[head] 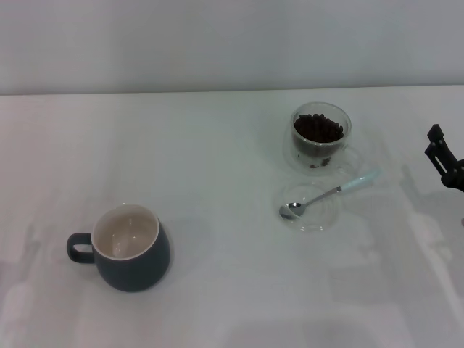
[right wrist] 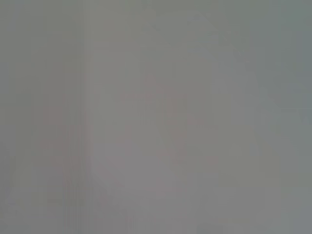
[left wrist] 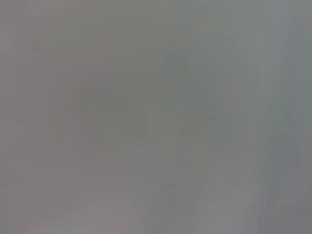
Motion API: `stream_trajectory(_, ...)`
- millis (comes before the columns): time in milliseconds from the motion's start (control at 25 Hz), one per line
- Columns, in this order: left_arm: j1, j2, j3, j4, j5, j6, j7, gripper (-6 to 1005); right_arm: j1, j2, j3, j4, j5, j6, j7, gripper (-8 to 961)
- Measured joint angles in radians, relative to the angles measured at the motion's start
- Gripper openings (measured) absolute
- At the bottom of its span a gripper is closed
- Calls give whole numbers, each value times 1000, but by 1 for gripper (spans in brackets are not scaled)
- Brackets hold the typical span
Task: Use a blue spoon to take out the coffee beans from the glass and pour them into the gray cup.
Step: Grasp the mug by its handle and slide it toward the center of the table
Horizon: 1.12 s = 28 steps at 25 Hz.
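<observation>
Nearest the camera, at left, the gray cup (head: 132, 246) stands empty on the table (head: 232, 304); right of centre, the blue spoon (head: 330, 193) lies across a glass dish (head: 310, 207), bowl inside; behind it stands the glass (head: 320, 135), holding the coffee beans (head: 318, 128); at the right edge, the right gripper (head: 444, 165) stands off, its finger state indeterminate; left gripper unseen. Step in hand: none begun. Next move: grasp the cup's handle.

Glass (head: 321, 138) heaped with coffee beans (head: 318, 128), blue spoon (head: 330, 193) just beside (bowl leftward), gray cup (head: 130, 247) upright, well apart
</observation>
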Motion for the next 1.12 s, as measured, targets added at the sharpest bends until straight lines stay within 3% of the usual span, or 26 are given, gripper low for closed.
stream_trajectory(480,17,0,9,-34,10,-1,-1,877,-1,0,0,2,-5,-4,0,874)
stream_trajectory(840,48,2,11,-182,270,-16,25,876,-2,0,0,1,-5,1,0,874)
stream_trajectory(1120,35,1,11,-184,359,-66,105,878,-1,0,0,3,-5,2,0,874)
